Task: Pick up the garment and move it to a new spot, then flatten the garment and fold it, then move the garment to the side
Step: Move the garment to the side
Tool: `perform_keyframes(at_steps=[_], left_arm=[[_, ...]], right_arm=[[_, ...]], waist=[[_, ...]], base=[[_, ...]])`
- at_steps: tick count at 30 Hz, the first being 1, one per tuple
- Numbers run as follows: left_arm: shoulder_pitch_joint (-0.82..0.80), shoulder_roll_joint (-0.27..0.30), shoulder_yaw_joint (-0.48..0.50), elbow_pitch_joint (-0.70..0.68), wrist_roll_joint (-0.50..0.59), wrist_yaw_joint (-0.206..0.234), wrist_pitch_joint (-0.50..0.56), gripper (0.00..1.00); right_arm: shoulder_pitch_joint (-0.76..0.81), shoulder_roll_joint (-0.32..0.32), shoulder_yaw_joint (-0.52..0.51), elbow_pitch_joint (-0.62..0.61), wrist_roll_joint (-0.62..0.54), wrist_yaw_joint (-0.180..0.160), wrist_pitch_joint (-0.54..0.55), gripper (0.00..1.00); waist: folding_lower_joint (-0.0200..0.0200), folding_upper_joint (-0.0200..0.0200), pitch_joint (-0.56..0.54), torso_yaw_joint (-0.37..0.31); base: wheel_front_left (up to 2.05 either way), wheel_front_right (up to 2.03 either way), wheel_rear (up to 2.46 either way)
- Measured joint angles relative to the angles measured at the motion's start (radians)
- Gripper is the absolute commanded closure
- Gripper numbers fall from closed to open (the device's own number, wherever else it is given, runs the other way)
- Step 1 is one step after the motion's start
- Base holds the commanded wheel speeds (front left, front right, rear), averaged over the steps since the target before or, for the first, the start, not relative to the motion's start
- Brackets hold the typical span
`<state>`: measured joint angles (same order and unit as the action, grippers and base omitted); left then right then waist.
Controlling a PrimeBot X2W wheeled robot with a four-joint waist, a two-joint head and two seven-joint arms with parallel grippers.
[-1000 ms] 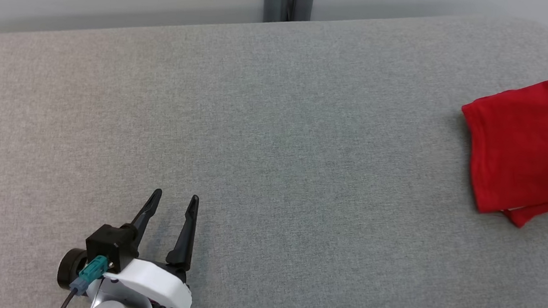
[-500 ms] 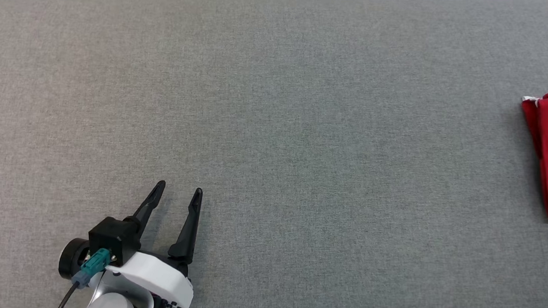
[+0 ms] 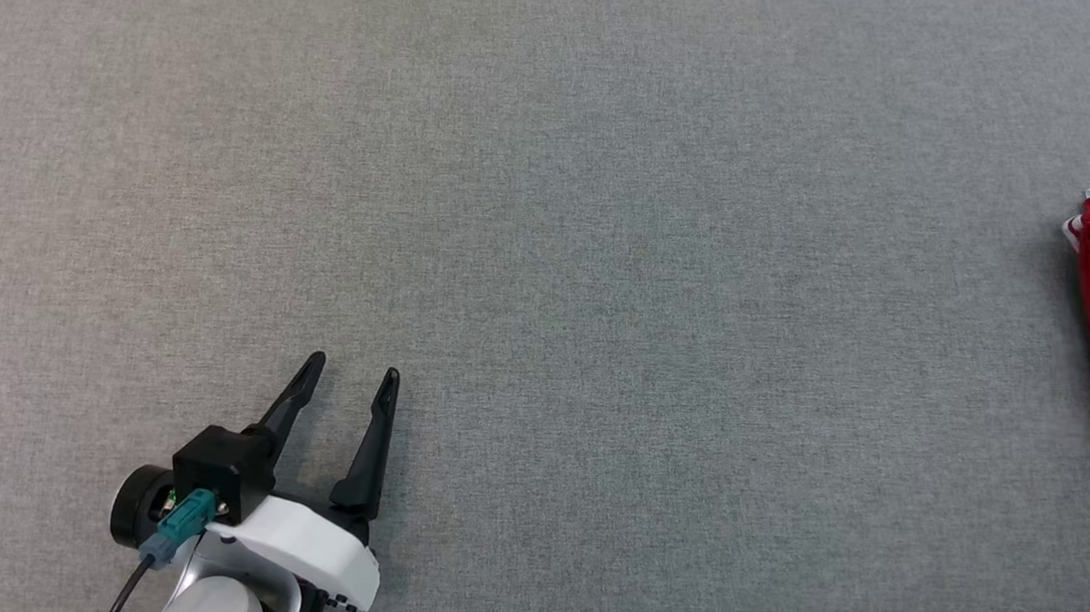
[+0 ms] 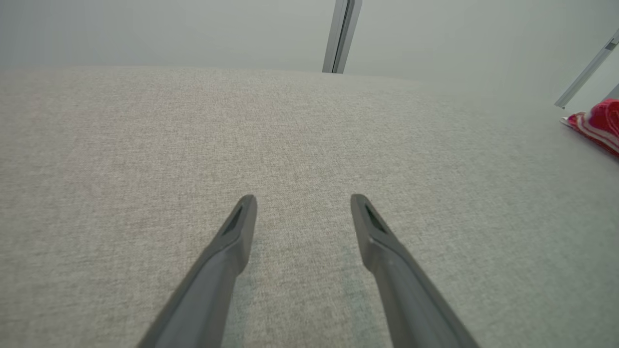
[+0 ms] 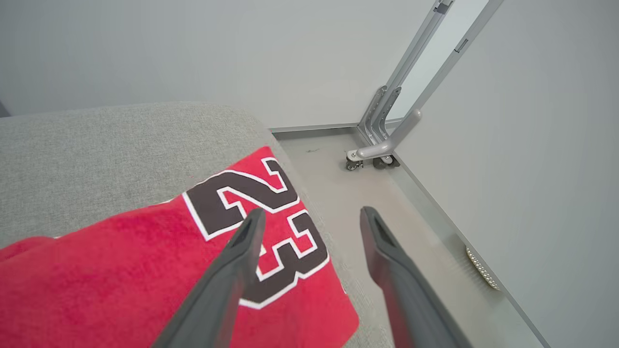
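The red 23 jersey point(image 5: 96, 280) lies folded at the right edge of the grey padded surface point(image 3: 610, 252). The left gripper point(image 3: 353, 368) is spread open and empty, well away from it. The right gripper point(image 5: 312, 212) is open over the jersey, gripping nothing.

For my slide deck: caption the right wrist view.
Open right gripper over a folded red jersey numbered 23 at the edge of the grey cushion.

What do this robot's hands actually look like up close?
The left hand has two long, dark, tapering fingers on a black block, above a glossy white wrist shell. A teal plug with a black cable sits beside a round black knob. The right hand has the same slim dark fingers, each with a slot near the tip.
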<state>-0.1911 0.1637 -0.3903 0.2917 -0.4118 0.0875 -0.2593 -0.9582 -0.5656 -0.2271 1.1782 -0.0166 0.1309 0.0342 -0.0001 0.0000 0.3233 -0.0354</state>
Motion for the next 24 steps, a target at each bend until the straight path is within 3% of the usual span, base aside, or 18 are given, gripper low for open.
perform_keyframes(at_steps=[11,24], left_arm=[[-0.001,0.006,-0.007,-0.005,-0.001,0.006,0.005,0.0],[-0.001,0.003,0.006,-0.016,-0.019,0.01,0.003,0.0]], right_arm=[[-0.013,0.052,-0.06,0.003,-0.114,0.0,-0.018,0.0],[-0.014,0.152,0.052,-0.026,-0.086,0.0,-0.169,0.0]], waist=[[0.0001,0.0,-0.011,-0.011],[0.0,0.0,-0.093,-0.026]], base=[[0.0,0.0,0.0],[0.0,0.0,0.0]])
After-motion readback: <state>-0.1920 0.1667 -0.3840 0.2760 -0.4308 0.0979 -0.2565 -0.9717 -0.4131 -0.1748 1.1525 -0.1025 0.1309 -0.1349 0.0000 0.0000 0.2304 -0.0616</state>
